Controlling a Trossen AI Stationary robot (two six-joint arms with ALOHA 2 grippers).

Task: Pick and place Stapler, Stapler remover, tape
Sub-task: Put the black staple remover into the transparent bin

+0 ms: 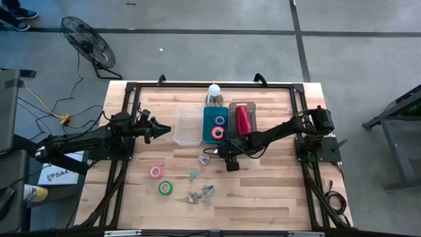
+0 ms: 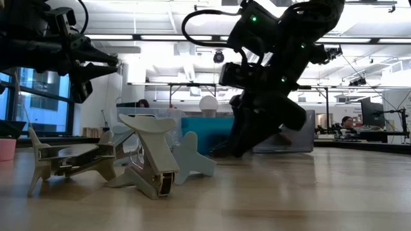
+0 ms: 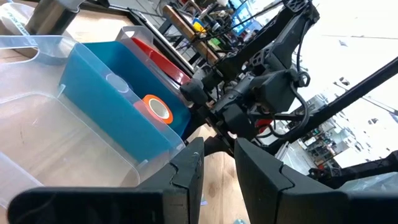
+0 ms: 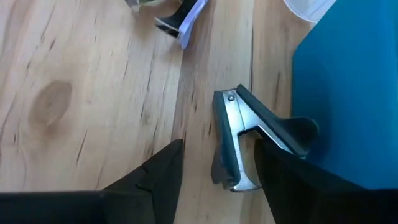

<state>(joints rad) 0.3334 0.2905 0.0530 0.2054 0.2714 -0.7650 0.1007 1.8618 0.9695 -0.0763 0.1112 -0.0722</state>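
The red stapler (image 1: 244, 118) lies in a clear tray at the table's far side. Two tape rolls (image 1: 218, 132) sit in the blue bin (image 1: 209, 115); a pink roll (image 1: 156, 172) and a green roll (image 1: 165, 188) lie flat on the table. Several staple removers (image 1: 200, 193) are scattered nearer the front. My right gripper (image 4: 217, 152) is open, low over the table beside the blue bin (image 4: 348, 93), its fingers on either side of a dark staple remover (image 4: 231, 134) lying there. My left gripper (image 1: 163, 130) hovers by the clear box, open by a narrow gap. My right gripper comes down from above with one finger on each side of the staple remover's silvery claw end (image 4: 227, 118). The remover lies on the table. One finger (image 4: 292, 180) overlaps its dark wing in the picture; whether it touches, I cannot tell.
An empty clear box (image 1: 187, 126) stands left of the blue bin. A white bulb-shaped object (image 1: 214, 91) stands at the far edge. Another remover (image 4: 180, 18) lies just beyond the right gripper. Bare wood lies along the near edge and at the right of the table.
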